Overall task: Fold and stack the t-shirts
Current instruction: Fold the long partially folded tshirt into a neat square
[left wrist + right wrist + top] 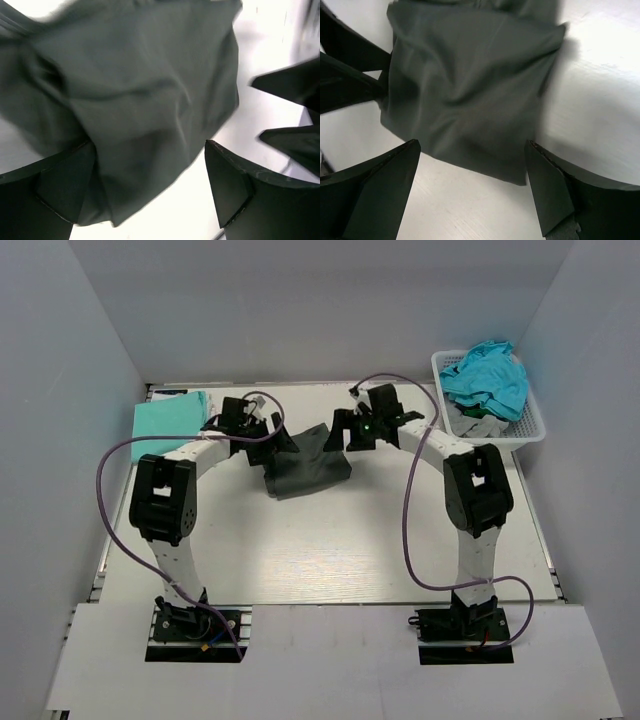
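A dark charcoal-grey t-shirt point(305, 468) lies folded into a small bundle on the white table, between my two grippers. My left gripper point(282, 437) hovers at its left far corner and my right gripper point(341, 432) at its right far corner. Both stand open, holding nothing. In the left wrist view the dark t-shirt point(140, 95) fills the frame under my open left gripper point(150, 182). In the right wrist view the folded dark t-shirt point(470, 90) lies just beyond my open right gripper point(472, 187). A mint-green t-shirt point(168, 421) lies folded at the far left.
A white lattice basket point(528, 427) stands at the far right, with a crumpled teal t-shirt point(488, 375) on top and grey cloth point(471, 420) beneath. Grey walls close in the table on three sides. Purple cables loop from both arms.
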